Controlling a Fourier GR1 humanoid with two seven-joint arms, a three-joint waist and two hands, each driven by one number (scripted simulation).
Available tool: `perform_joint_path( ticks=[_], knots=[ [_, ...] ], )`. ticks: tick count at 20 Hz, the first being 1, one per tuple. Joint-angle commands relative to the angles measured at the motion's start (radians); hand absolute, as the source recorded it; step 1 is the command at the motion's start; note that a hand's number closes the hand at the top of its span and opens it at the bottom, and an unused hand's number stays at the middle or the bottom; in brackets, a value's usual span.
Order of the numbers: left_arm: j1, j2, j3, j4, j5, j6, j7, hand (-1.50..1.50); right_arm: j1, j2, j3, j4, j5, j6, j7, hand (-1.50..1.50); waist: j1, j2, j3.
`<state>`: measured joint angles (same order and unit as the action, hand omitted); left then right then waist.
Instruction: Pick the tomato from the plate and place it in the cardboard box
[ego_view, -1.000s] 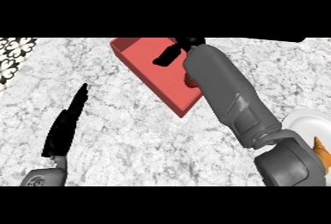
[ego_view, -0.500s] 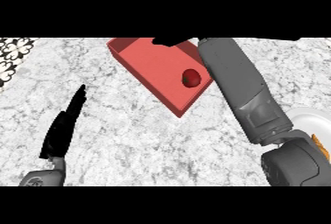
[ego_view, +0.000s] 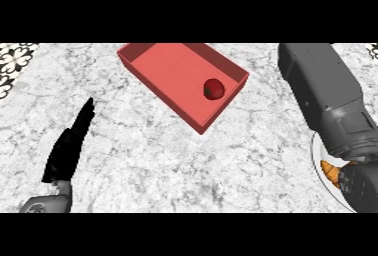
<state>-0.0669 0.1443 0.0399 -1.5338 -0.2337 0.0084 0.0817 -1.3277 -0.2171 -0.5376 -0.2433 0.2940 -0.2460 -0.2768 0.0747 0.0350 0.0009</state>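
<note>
Tomato (ego_view: 214, 89) lies inside the red box (ego_view: 170, 65), left of my right forearm (ego_view: 325, 95), whose hand is unseen; my left hand (ego_view: 70, 147) rests open, empty.

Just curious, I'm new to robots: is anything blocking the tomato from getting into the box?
Nothing visible does. The tomato already lies inside the red box, close to its right wall.

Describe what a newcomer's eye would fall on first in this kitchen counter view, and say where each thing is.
The red box stands out most, lying at an angle at the upper centre of the marble counter, with the tomato inside by its right wall. Next comes the grey right forearm running up the right side, over a white plate. The black left hand rests open at lower left.
</note>
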Motion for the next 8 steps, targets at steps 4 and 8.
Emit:
perform_joint_path(
  ticks=[4,8],
  knots=[
    [0.019,0.014,0.003,-0.014,0.001,-0.013,-0.004,0.00,0.082,-0.189,-0.054,0.024,-0.049,0.174,-0.072,-1.50,-0.005,-0.003,0.001],
    [0.014,-0.015,-0.012,-0.010,-0.010,0.010,-0.001,0.00,0.111,-0.303,-0.044,0.044,-0.036,0.300,-0.087,-1.50,0.008,0.008,0.003]
  ],
)
